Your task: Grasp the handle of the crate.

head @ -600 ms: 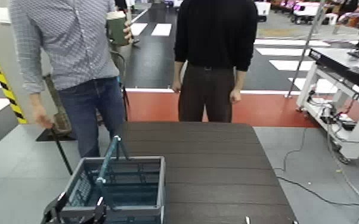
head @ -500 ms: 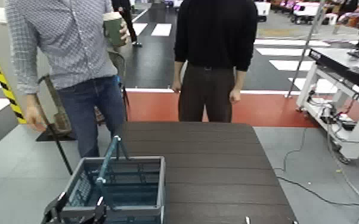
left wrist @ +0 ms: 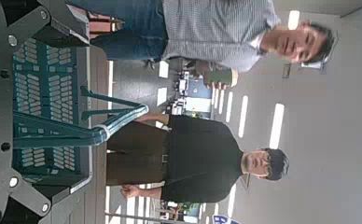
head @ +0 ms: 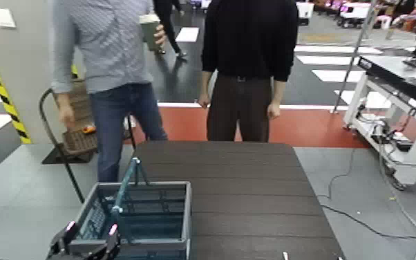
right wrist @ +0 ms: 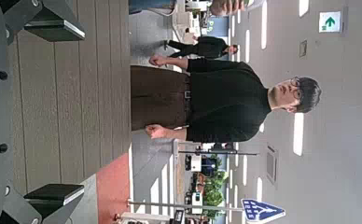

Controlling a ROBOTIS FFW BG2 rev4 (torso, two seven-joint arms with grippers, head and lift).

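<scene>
At the table's near left corner, the left gripper [head: 92, 227] is positioned at the near side of the teal lattice crate [head: 173, 184], jaws spread wide, gripping nothing. The crate's teal-blue bail handle [head: 126, 187] stands raised above the grey rim. To the right, the dark slatted table [head: 245, 193] extends toward the right gripper [right wrist: 53, 112], also open and empty, at the near edge.

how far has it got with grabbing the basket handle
Looks done: the left gripper is at the near side of the crate, jaws open.
In hand: lining up with the raised teal handle, apparently.
Left: closing on the handle, since nothing grips it yet. The right gripper is open over the table, off the crate.
</scene>
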